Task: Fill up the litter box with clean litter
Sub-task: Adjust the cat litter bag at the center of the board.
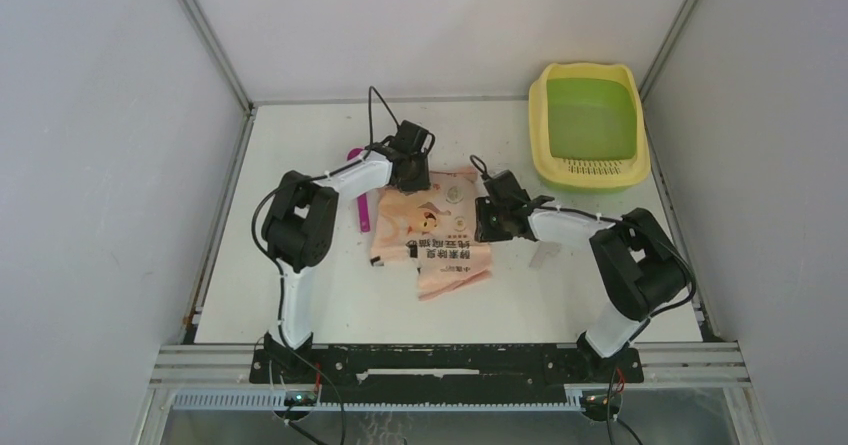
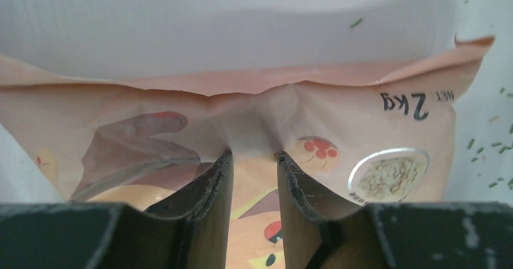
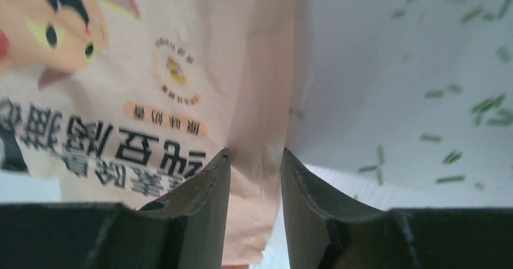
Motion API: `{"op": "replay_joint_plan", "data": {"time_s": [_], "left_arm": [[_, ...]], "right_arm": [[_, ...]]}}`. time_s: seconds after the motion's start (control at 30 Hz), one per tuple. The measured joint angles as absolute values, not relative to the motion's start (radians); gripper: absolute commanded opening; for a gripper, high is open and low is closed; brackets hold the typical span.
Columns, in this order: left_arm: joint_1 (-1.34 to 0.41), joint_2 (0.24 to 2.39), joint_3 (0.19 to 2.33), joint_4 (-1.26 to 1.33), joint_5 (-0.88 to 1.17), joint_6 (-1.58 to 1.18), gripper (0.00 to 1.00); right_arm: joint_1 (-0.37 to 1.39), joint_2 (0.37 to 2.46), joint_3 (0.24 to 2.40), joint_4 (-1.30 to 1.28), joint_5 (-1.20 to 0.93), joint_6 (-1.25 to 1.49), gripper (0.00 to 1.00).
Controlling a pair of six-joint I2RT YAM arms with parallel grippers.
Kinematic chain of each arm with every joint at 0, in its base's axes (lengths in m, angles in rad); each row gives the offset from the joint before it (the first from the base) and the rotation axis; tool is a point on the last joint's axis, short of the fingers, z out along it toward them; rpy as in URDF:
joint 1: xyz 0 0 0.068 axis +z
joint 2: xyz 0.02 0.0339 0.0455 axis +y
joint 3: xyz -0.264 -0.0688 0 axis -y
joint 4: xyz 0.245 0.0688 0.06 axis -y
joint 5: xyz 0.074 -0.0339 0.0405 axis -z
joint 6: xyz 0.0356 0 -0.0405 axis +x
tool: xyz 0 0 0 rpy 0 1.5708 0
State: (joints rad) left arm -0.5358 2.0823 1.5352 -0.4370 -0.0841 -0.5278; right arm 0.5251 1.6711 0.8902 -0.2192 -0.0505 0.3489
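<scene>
Two grippers are working one bag, and the box is looking bare.

Nearest: the peach-pink bag (image 1: 435,235) is lying flat at centre frame in the top view, with its lower edge crumpled. The right gripper (image 3: 255,152) is straddling the bag's right-hand edge. Its jaws are standing partway open with the edge strip running between them, and I can't tell if the pads are biting. Loose litter (image 3: 489,106), thin dark green bits, is lying scattered on the table (image 1: 520,305) right of the bag.

Further up, the left gripper (image 2: 253,154) is sitting at the bag's top edge. Its jaws are standing partway open over the film, with no clear grip. The magenta scoop (image 1: 362,213) is lying left of the bag, partly under the left arm, with neither gripper touching it.

Farthest: the litter box (image 1: 600,170) is sitting at upper right, well apart from the bag.

Risks, my read:
- If only one side is seated at lift, the bag is hanging off one thin fold. That fold could slip or tear under the weight.
- I can't tell which edge is the open one. The granules on the table are hinting at a leak, so tilting the wrong way means dumping short of the box.
- The carry to upper right is long, so a sagging bag may be clipping the yellow rim and shoving the box.
- The left arm may be dragging the scoop along as it swings.
</scene>
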Motion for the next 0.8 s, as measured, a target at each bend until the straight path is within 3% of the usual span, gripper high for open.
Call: {"op": "replay_joint_plan", "data": {"time_s": [0.27,0.43,0.57,0.73,0.8], "left_arm": [[-0.531,2.138,1.594,-0.370,0.003,-0.522,0.38],[-0.534,2.128,1.566,-0.297,0.079,-0.518,0.43],[-0.530,2.043,1.457,-0.260,0.115,-0.514,0.61],[-0.480,1.816,1.291,-0.218,0.163,-0.556,0.67],[-0.443,1.718,1.242,-0.196,0.164,-0.579,0.82]], "right_arm": [[0.681,1.576,0.858,-0.296,-0.025,0.389,0.48],[0.662,1.449,0.856,-0.346,-0.040,0.390,0.52],[0.611,1.348,0.890,-0.378,-0.057,0.377,0.52],[0.584,1.410,1.034,-0.389,-0.102,0.344,0.50],[0.584,1.470,1.075,-0.381,-0.132,0.337,0.48]]}}
